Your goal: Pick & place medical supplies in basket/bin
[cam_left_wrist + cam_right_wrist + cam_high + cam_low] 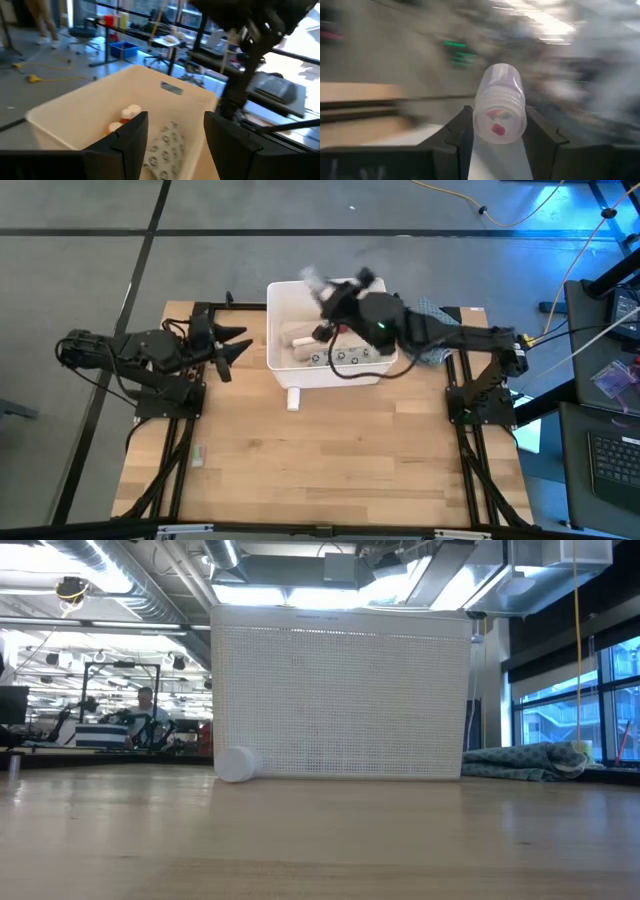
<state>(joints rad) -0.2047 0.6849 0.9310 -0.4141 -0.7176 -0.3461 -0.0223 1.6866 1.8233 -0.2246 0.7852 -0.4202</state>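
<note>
The right gripper (494, 131) hangs over the far side of the bin (285, 370), its fingers pinching a small clear bottle (499, 102) with a ribbed neck and red and pale pills showing inside. The bin is a big white tub, finely perforated on its near wall, holding a beige roll (298, 337), a red bottle with a white cap (128, 113) and a grey dotted packet (165, 145). The left gripper (238, 344) waits just left of the bin with its fingers spread, a white roll (294, 399) lies on the table just near the bin, and a cloth (530, 761) sits to the right.
</note>
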